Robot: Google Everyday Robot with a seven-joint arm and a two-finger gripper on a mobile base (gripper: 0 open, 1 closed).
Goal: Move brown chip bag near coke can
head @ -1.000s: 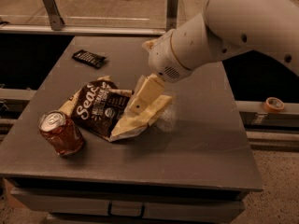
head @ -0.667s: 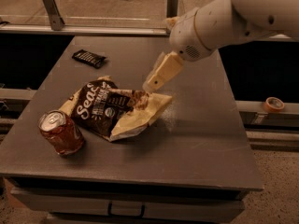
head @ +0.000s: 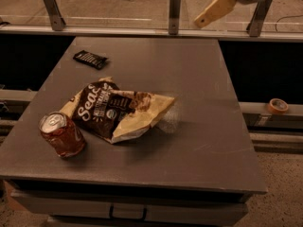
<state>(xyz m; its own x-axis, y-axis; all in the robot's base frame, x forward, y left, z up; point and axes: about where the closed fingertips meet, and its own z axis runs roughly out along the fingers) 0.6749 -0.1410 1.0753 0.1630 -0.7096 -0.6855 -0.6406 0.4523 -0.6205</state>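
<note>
The brown chip bag (head: 113, 111) lies crumpled on the grey table (head: 203, 84), left of the middle, dark brown with white lettering and a tan torn side facing right. The coke can (head: 61, 134) stands tilted just left of the bag, close to or touching its lower left edge. My gripper (head: 213, 9) is raised high at the top right of the view, above the table's far edge, well away from the bag and holding nothing that I can see.
A small flat black wrapper (head: 90, 58) lies at the table's far left. A roll of tape (head: 278, 106) sits on a ledge to the right of the table. A railing with posts (head: 175, 6) runs behind the table.
My gripper has let go of the bag and lifted up and away to the upper right. The bag has settled flat beside the can.
</note>
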